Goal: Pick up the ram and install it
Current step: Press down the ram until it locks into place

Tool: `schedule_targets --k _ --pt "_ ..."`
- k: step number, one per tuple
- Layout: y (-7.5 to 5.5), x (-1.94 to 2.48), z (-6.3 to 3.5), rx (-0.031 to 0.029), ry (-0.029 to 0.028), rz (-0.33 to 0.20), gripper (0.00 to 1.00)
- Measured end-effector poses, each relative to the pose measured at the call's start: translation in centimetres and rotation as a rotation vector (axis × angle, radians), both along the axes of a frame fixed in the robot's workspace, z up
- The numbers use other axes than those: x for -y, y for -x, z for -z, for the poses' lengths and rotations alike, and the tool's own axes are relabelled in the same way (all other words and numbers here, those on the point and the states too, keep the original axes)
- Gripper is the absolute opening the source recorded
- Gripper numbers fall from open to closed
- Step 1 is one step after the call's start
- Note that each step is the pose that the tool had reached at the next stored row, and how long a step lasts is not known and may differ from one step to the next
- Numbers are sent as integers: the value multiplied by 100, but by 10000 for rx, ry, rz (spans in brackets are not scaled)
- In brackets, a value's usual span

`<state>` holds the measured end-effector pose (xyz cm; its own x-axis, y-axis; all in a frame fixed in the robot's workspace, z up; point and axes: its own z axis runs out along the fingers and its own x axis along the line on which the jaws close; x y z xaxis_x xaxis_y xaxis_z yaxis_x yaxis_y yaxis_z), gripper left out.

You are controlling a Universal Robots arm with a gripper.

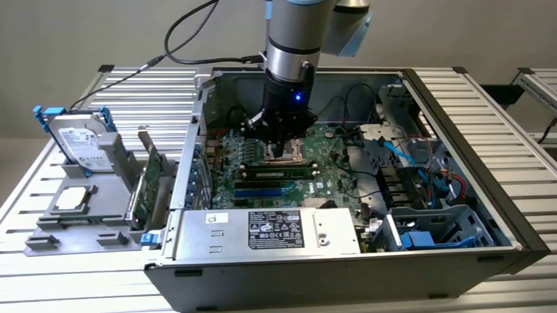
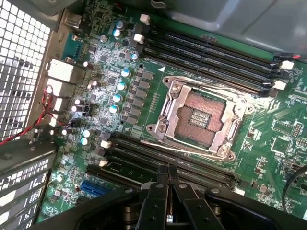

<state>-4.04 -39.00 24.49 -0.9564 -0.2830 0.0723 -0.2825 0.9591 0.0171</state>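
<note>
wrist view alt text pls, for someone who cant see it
Shut black gripper hovering over a green RAM stick seated in a long black memory slot on the green motherboard. Beyond it lies the empty silver-framed CPU socket, then more black memory slots.

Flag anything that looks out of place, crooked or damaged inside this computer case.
Nothing looks damaged or askew. The CPU socket sits bare, without processor or cooler, and most memory slots are empty. One ram stick lies level in a slot just below the shut gripper. Cables by the drive bays are loose but not snagged.
</note>
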Motion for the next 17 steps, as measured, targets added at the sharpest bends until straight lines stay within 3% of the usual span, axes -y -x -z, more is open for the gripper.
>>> schedule_targets --k 7,10,13,17 --pt "0 0 0 14 23 857 11" --pt "0 0 0 18 64 1170 11" --pt "0 0 0 26 143 1443 11" --pt "0 0 -10 39 303 1741 11"
